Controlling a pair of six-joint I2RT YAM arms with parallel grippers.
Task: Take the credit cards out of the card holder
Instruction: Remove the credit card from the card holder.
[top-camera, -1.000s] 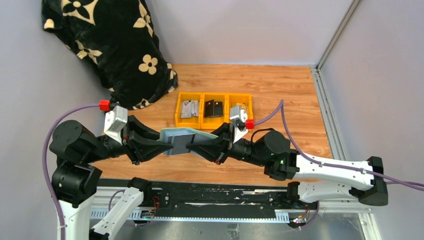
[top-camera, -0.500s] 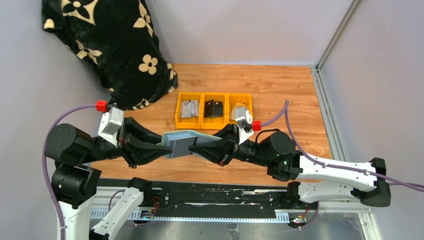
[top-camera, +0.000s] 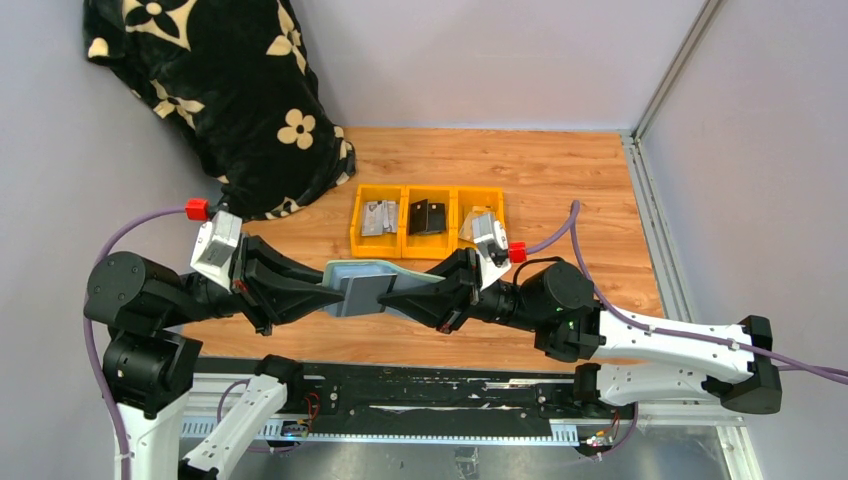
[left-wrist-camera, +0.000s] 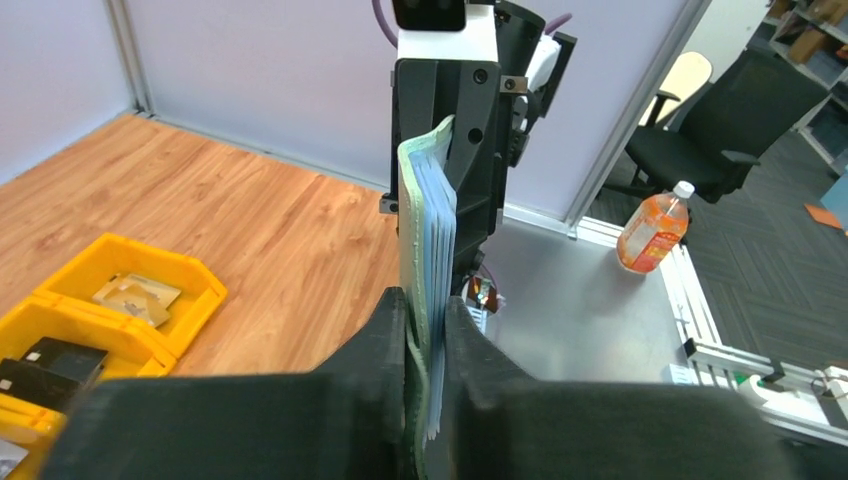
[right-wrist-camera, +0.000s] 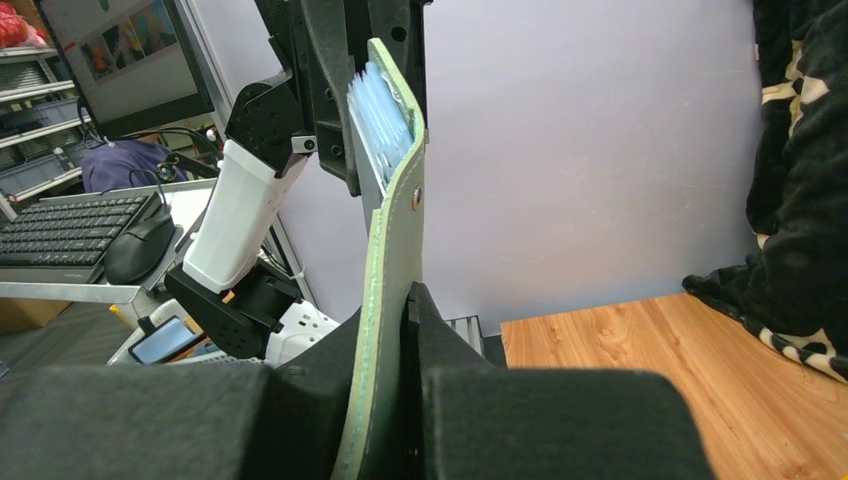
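Wooden counter (top-camera: 560, 170): a black blanket with cream flowers (top-camera: 220, 90) is heaped in its far left corner against the wall.

Both arms reach inward from the near edge and meet above the middle of the counter, in front of the bins.

Three yellow bins (top-camera: 355, 220) stand in a row, touching, near the middle of the counter. Each holds small items that we cannot identify from the top view.

The card holder (top-camera: 365, 272) is off the counter, held in the air between the two grippers. It stands on edge in both wrist views, its grey-green cover upright.

Left gripper (top-camera: 325, 297): closed on the card holder. In the left wrist view its fingers press from both sides on the cover and on the lower edge of the card stack.

Right gripper (top-camera: 395, 297): closed on the card holder from the opposite end. In the right wrist view we see it pinching the grey-green flap.

Cards (left-wrist-camera: 438, 230): a pale blue stack inside the holder, edges showing beside the cover.

A small round stud (right-wrist-camera: 417, 197) sits on the flap.
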